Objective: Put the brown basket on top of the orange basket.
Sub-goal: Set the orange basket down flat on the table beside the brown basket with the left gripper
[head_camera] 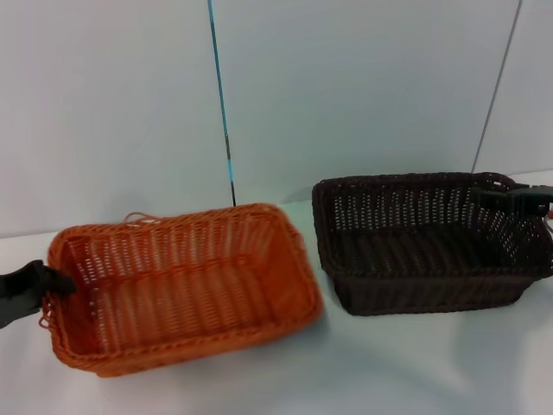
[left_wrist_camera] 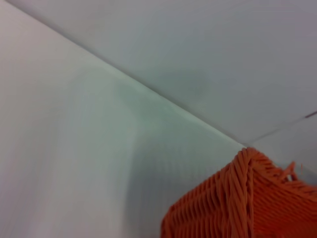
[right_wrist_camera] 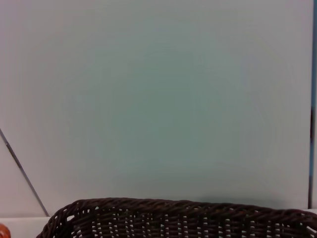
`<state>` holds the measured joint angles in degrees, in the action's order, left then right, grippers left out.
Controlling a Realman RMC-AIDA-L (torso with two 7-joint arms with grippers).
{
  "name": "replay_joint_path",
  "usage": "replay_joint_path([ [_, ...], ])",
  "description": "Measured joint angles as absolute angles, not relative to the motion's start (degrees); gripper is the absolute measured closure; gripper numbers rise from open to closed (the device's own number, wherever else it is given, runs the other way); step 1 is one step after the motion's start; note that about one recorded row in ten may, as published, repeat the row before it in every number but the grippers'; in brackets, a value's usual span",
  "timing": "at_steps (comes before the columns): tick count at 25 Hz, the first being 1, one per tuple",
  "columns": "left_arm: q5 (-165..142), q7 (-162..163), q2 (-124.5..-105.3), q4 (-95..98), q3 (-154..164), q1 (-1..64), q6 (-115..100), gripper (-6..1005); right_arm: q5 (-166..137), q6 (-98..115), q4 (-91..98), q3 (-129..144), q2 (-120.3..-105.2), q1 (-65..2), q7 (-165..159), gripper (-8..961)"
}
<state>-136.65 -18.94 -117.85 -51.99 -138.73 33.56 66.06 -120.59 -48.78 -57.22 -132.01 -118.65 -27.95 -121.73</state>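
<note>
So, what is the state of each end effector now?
Left end effector: at the rim of the orange woven wicker basket.
Right end effector: at the rim of the dark brown wicker basket.

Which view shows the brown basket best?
The head view: the whole brown basket sits on the table, with the right pincer at its far right corner. The right wrist view shows only a stretch of its rim; the left wrist view shows none of it.

The light is soft and even, not too bright. The orange basket (head_camera: 181, 285) and the brown basket (head_camera: 428, 242) drop faint shadows on the table (head_camera: 415, 363). Everything looks a little blurry. The left wrist view is fuzziest.
</note>
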Motion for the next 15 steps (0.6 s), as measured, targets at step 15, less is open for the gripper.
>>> replay_joint_path([
  [15, -136.0, -19.6, -116.56, -50.6, -138.4, 33.9, 65.9, 829, -120.6, -48.6, -57.2, -132.0, -118.66, -28.2, -121.7, 115],
])
